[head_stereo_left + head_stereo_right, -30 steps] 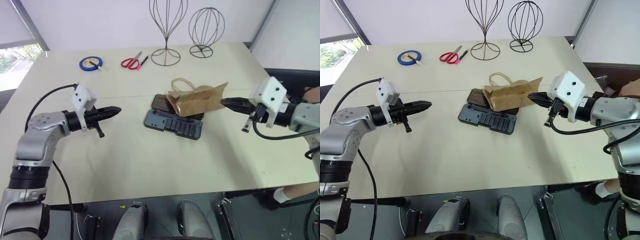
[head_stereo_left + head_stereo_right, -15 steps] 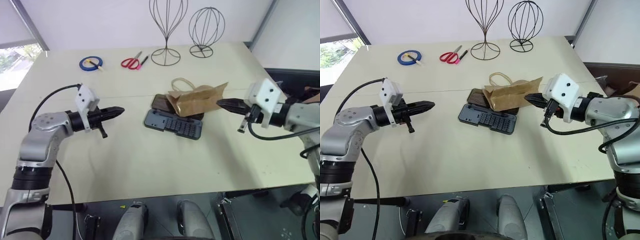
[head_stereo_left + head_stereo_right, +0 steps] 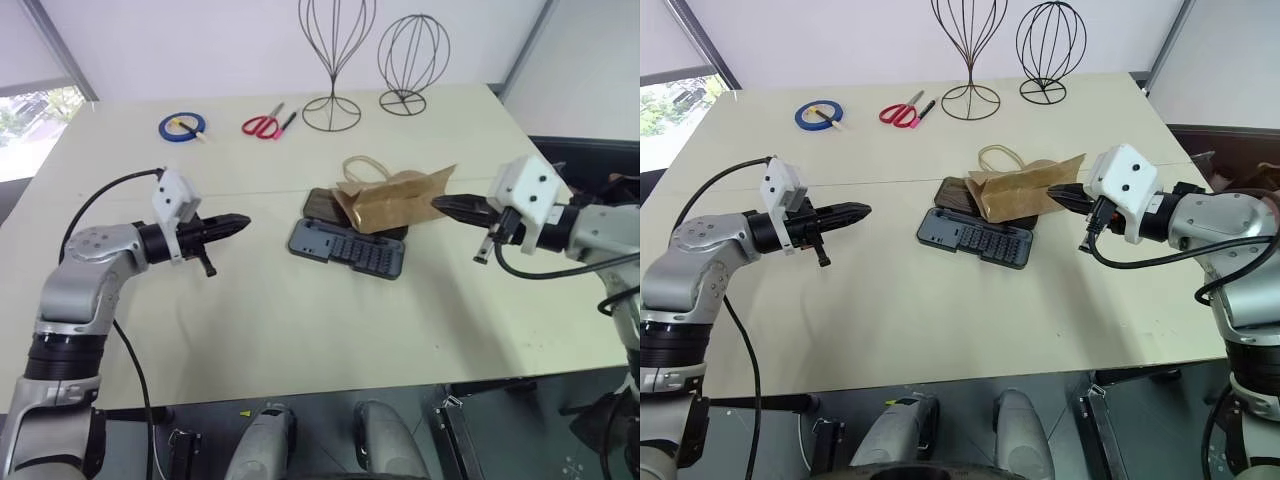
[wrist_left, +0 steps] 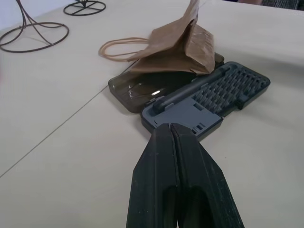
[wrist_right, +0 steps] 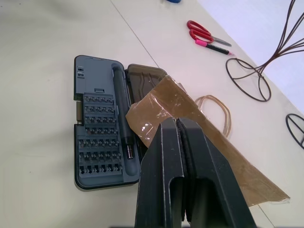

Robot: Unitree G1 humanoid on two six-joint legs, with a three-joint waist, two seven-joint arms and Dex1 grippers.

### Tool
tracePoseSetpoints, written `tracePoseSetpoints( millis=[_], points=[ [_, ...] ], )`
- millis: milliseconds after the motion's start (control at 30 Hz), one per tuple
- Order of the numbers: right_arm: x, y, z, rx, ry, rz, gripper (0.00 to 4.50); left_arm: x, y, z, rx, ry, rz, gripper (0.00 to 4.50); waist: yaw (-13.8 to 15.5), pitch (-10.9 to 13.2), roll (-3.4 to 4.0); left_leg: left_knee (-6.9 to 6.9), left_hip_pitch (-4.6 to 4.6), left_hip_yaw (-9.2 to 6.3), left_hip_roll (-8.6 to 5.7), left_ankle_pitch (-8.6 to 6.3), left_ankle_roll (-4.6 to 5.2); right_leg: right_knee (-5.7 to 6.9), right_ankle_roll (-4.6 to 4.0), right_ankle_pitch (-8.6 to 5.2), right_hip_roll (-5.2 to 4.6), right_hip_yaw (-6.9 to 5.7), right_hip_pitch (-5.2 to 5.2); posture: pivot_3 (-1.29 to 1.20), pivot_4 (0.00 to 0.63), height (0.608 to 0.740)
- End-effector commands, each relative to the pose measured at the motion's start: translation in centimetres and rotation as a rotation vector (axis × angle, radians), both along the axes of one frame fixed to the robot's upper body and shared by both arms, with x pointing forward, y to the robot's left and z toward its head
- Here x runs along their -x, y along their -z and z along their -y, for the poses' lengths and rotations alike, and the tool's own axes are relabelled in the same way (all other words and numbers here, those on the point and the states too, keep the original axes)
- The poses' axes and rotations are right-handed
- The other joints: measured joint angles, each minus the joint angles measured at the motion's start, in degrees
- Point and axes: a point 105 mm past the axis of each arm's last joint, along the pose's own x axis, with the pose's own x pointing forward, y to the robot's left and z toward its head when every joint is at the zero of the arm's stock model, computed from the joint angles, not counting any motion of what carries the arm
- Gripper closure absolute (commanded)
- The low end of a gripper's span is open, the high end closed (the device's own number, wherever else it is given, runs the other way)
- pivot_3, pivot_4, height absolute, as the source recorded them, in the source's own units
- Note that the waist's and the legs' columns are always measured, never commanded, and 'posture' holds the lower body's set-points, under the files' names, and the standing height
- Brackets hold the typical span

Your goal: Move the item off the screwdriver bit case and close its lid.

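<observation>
The item, a crumpled brown paper bag (image 3: 392, 198) with beige loop handles, lies across the smoky brown lid (image 3: 322, 204) of the open screwdriver bit case. The case's dark grey tray (image 3: 348, 250) of bits lies uncovered in front of it. My right gripper (image 3: 436, 204) is shut and empty, its tip at the bag's right end; I cannot tell whether it touches. In the right wrist view its fingers (image 5: 164, 156) point over the bag (image 5: 218, 152). My left gripper (image 3: 243, 219) is shut and empty, hovering well to the left of the case and pointing at it.
At the table's far side lie a blue tape roll (image 3: 182, 127), red scissors (image 3: 262, 125) and a dark pen (image 3: 288, 121). Two black wire stands (image 3: 333, 100) (image 3: 405, 98) rise behind the case. Bare tabletop (image 3: 300, 320) stretches in front.
Both grippers hold almost still, still shut. A person's hand and foot seen at the right edge have drawn back.
</observation>
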Motion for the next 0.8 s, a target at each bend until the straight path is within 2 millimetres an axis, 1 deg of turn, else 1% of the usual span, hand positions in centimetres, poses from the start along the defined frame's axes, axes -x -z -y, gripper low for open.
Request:
tracePoseSetpoints(
  millis=[33, 133, 200, 233, 300, 467, 600, 700, 800],
  points=[
    [-0.1, -1.4, -0.2, 0.004, -0.007, 0.066, 4.49, 0.3, -0.9, 0.5, -0.002, 0.019, 0.035, 4.5, 0.0, 0.0, 0.0, 0.0, 0.0, 0.0, 0.0, 0.0, 0.0, 0.0, 0.0, 0.0, 0.0, 0.0, 0.0, 0.0, 0.15, 0.74],
    [-0.6, -1.6, -0.2, -0.002, 0.001, 0.081, 4.49, 0.2, -0.8, 0.6, -0.003, 0.022, 0.034, 4.5, 0.0, 0.0, 0.0, 0.0, 0.0, 0.0, 0.0, 0.0, 0.0, 0.0, 0.0, 0.0, 0.0, 0.0, 0.0, 0.0, 0.15, 0.74],
    [-1.2, -1.6, -0.2, -0.002, 0.009, 0.085, 3.97, 0.2, -0.7, 0.8, -0.002, 0.024, 0.033, 4.5, 0.0, 0.0, 0.0, 0.0, 0.0, 0.0, 0.0, 0.0, 0.0, 0.01, 0.0, 0.0, 0.0, 0.0, 0.0, 0.0, 0.15, 0.74],
    [-1.6, -1.6, -0.2, 0.004, 0.012, 0.095, 3.58, 0.2, -0.6, 0.9, -0.003, 0.027, 0.032, 4.5, -0.1, 0.0, 0.0, 0.0, 0.0, 0.01, 0.0, 0.0, 0.0, 0.01, 0.0, 0.0, 0.0, 0.0, 0.0, 0.0, 0.15, 0.74],
    [-2.5, -1.8, -0.3, 0.008, 0.022, 0.133, 2.64, 0.1, -0.5, 1.1, -0.003, 0.031, 0.03, 4.5, -0.1, 0.0, -0.01, 0.0, 0.0, 0.01, 0.0, 0.0, 0.0, 0.01, 0.0, 0.0, 0.0, 0.0, 0.0, 0.0, 0.15, 0.74],
    [-4.0, -1.3, -0.9, 0.015, -0.003, 0.135, 0.05, 0.0, -0.5, 1.3, -0.003, 0.035, 0.032, 4.5, -0.1, 0.0, 0.0, -0.01, 0.0, 0.02, -0.01, 0.0, -0.01, 0.01, 0.0, 0.0, 0.01, 0.0, -0.03, 0.0, 0.15, 0.74],
    [-5.6, -0.8, -1.1, 0.074, -0.008, 0.158, 0.05, 0.0, -0.4, 1.4, -0.001, 0.032, 0.033, 4.5, -0.1, 0.0, 0.01, 0.0, 0.0, 0.02, -0.02, 0.0, -0.01, 0.02, 0.0, 0.0, 0.0, 0.0, -0.03, 0.0, 0.15, 0.74],
    [-6.6, -0.3, -1.4, 0.094, -0.035, 0.123, 0.05, 0.1, -0.3, 1.5, -0.002, 0.031, 0.034, 4.5, -0.3, 0.0, 0.02, 0.0, 0.0, 0.03, -0.03, 0.01, -0.01, 0.03, 0.0, 0.01, 0.01, 0.0, -0.04, 0.0, 0.15, 0.74],
    [-8.2, 0.2, -1.5, 0.147, -0.037, 0.104, 0.05, 0.0, -0.4, 1.6, 0.0, 0.023, 0.044, 4.5, -0.4, 0.0, 0.03, 0.0, 0.0, 0.03, -0.03, 0.01, -0.01, 0.04, 0.0, 0.01, 0.02, 0.0, -0.04, 0.0, 0.15, 0.74]
  ],
)
